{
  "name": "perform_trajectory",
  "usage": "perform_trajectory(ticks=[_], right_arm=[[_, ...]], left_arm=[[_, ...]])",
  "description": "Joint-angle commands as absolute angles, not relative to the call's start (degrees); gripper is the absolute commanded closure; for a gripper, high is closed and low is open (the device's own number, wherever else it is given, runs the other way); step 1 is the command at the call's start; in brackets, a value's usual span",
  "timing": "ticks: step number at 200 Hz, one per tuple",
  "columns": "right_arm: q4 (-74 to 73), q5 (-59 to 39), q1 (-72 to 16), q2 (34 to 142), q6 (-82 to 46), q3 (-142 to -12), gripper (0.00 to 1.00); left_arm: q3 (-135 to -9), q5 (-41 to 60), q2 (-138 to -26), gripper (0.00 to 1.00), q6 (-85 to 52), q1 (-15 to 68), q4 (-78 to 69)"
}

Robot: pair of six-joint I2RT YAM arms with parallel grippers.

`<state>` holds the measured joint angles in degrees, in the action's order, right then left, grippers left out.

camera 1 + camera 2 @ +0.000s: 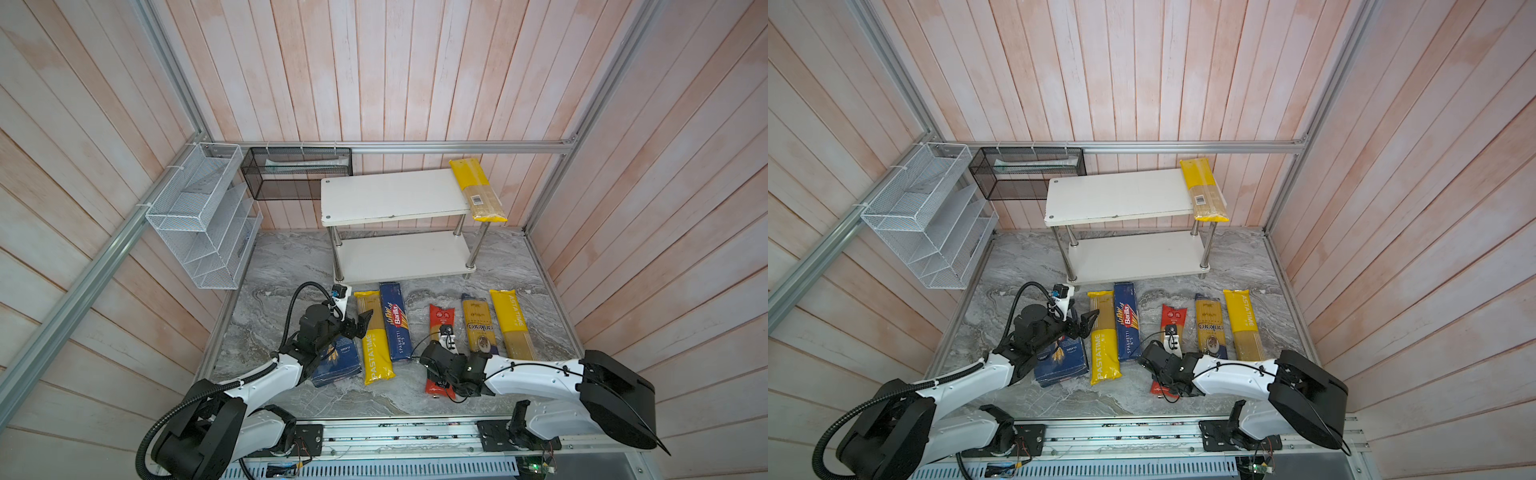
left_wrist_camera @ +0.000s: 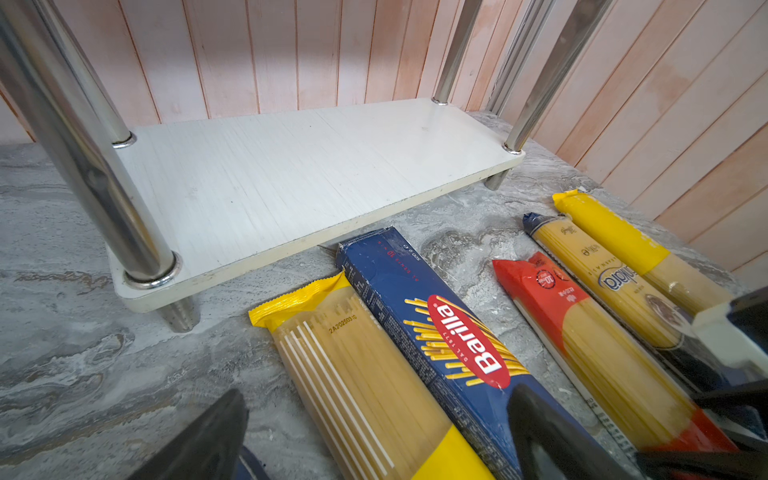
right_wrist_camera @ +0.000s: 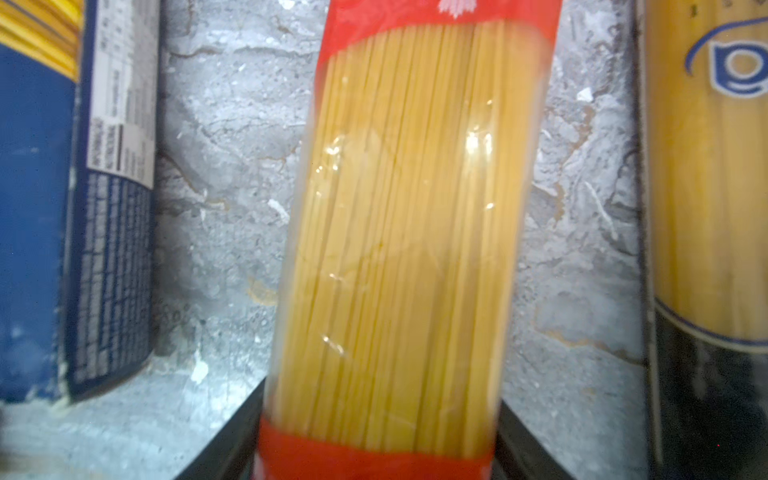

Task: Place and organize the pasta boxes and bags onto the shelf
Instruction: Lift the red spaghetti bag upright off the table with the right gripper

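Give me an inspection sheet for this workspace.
Surface: grey marbled tabletop.
Job's things: yellow bag on shelf top board; wide box, left PASTATIME bag, Spaghetti box, red bag, gold-and-blue bag, right PASTATIME bag on tabletop.
Clutter: white wire organizer, black mesh basket on frame.
Grippers: left gripper open above left PASTATIME bag; right gripper astride red bag, grip unclear.
Cables: black hose on left arm; thin cable along right arm.
Surroundings: plank walls.

The left fingers (image 1: 366, 320) stand apart over the clear half of a yellow bag (image 1: 377, 353) (it says PASTATIME). Just beside the fingers lies the long blue box (image 1: 397, 322). Behind them, under the arm (image 1: 286, 368), sits the wide blue box (image 1: 340, 368). Close ahead of them stands the shelf (image 1: 390, 195).
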<state>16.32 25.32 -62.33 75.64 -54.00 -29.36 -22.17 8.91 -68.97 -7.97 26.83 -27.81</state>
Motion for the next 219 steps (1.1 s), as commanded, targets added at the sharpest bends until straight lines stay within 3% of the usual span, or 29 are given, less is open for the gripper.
perform_trajectory(ticks=[1, 21, 41, 55, 157, 219], right_arm=[[14.26, 23.43, -63.07, 74.13, -52.08, -28.50, 0.52], [14.93, 25.56, -63.10, 73.15, -52.16, -28.90, 0.75], [16.93, 26.62, -63.04, 72.39, -51.38, -30.25, 0.80], [18.24, 26.93, -63.03, 71.60, -51.21, -30.91, 0.91], [21.91, 30.36, -62.86, 54.58, -44.23, -34.31, 0.92], [29.68, 31.45, -62.52, 53.82, -34.84, -47.42, 0.92]], left_arm=[[-21.48, 8.51, -67.82, 0.00, -7.56, 27.20, -28.34], [-21.38, 8.53, -67.89, 0.01, -7.65, 27.25, -28.34], [-21.37, 8.53, -68.02, 0.00, -7.73, 27.20, -28.48], [-21.53, 8.66, -68.17, 0.00, -7.71, 27.25, -28.36], [-21.58, 8.20, -68.21, 0.00, -7.58, 27.24, -28.13], [-21.54, 8.00, -68.26, 0.00, -7.56, 27.29, -28.21]])
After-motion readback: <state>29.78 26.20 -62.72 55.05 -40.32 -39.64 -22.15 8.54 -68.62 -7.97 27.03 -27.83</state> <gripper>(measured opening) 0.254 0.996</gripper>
